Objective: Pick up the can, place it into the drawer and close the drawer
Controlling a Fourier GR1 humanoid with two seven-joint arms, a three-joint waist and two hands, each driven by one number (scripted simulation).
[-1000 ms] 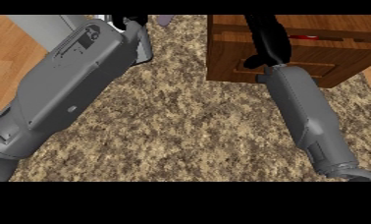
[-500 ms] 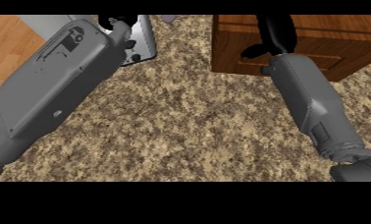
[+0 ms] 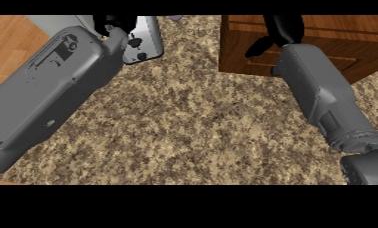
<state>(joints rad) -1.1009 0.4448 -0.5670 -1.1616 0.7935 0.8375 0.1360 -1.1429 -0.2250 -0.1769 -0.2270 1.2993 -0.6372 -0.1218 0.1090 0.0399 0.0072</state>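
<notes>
Since the red can is off the speckled brown stone counter top [image 3: 192, 122] and already in the drawer, I judge the pick-up step complete and the closing of the drawer to be the step in hand.

Can: it is out of sight inside the drawer at the view's top right. The light grey body at the view's top left is an appliance, tilted a little from upright. No label or marking is legible. Its upper end is cut off by the view's edge.

Left hand: empty, in front of the grey appliance. Dark knobs [image 3: 137, 42] lie across the appliance's visible face, and the hand does not wrap it.

Drawer: the dark brown wooden drawer unit [image 3: 240, 37] stands at the view's top right, with the can inside it. Whether the drawer is pulled out I cannot tell from this angle.

Right hand: my black right hand [image 3: 284, 29] hangs over the unit's front. Whether it is open or closed I cannot tell.

Next move, as I judge it: finish closing the drawer, if need be, and draw my right hand back.
</notes>
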